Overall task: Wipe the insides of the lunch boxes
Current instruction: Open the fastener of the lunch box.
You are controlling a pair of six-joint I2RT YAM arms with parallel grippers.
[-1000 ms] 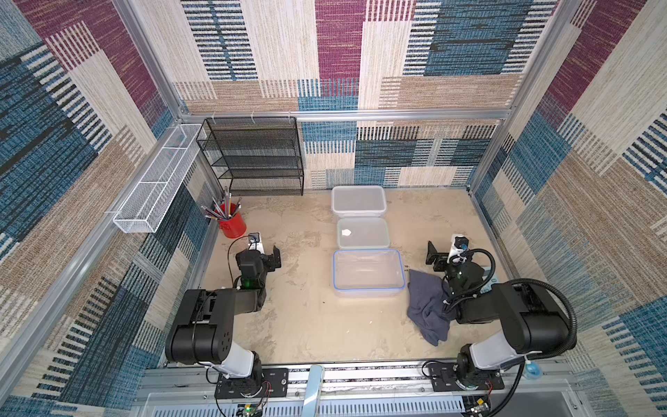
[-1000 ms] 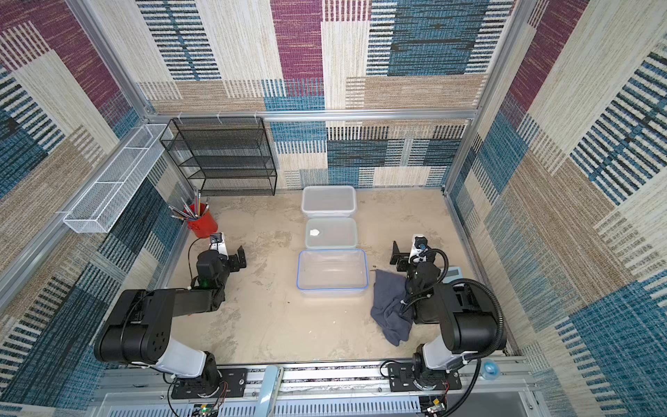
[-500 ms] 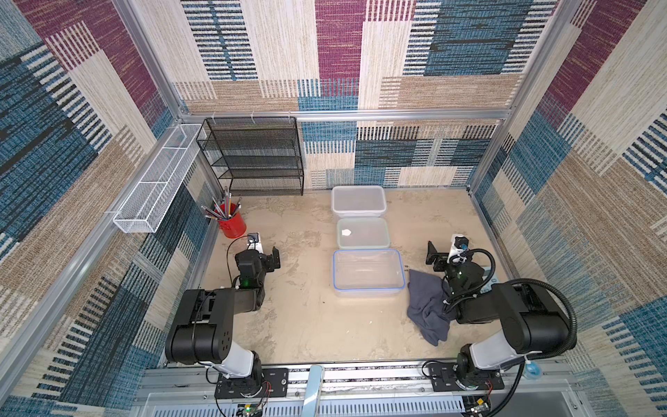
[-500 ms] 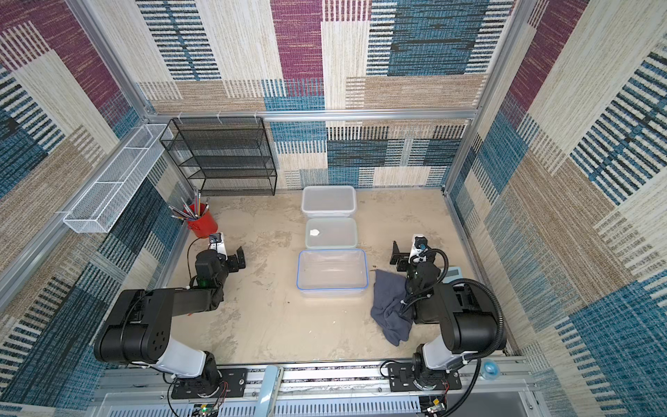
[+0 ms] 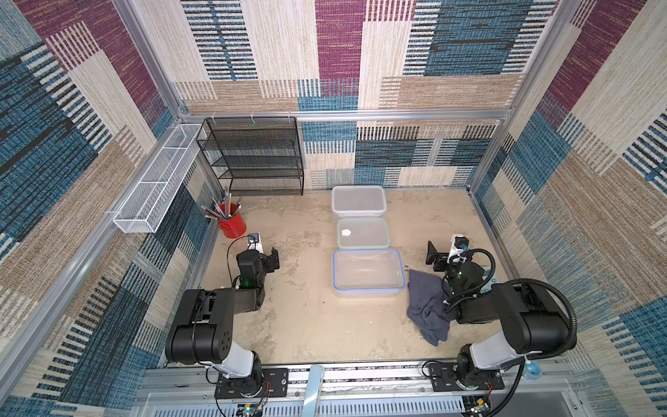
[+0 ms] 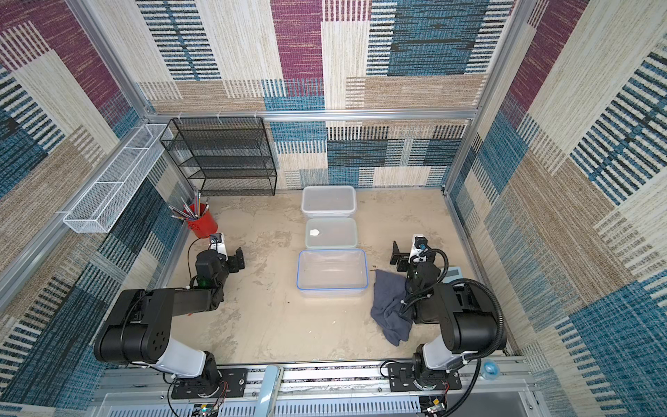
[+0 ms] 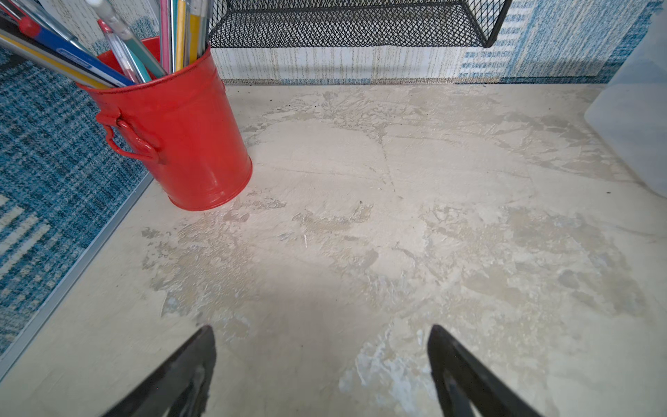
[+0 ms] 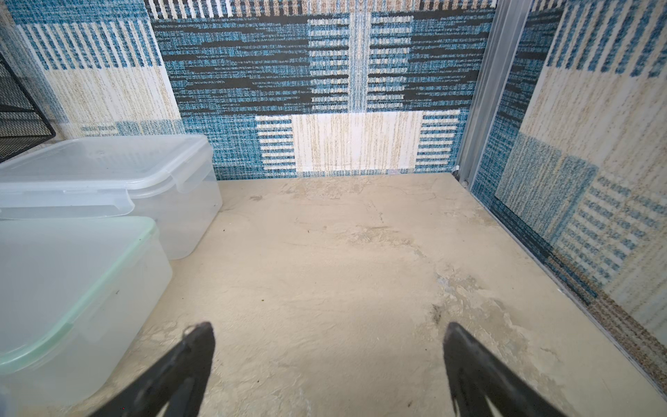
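Three lunch boxes stand in a row down the middle of the table in both top views, all with lids on. The far one is a frosted tub [image 5: 358, 200] [image 8: 108, 180]. The middle one has a green rim [image 5: 362, 233] [image 8: 65, 289]. The near one is clear with a blue rim [image 5: 367, 270] [image 6: 332, 270]. A grey cloth [image 5: 427, 310] lies crumpled to the right of the near box, against my right arm. My left gripper [image 5: 265, 254] [image 7: 320, 328] is open over bare table, well left of the boxes. My right gripper [image 5: 442, 258] [image 8: 328, 325] is open over bare table, right of the boxes and beyond the cloth.
A red cup of pencils [image 5: 231, 224] [image 7: 173, 137] stands just beyond my left gripper. A black mesh rack [image 5: 252, 155] stands at the back left. A white wire basket [image 5: 158, 177] hangs on the left wall. Patterned walls close in three sides.
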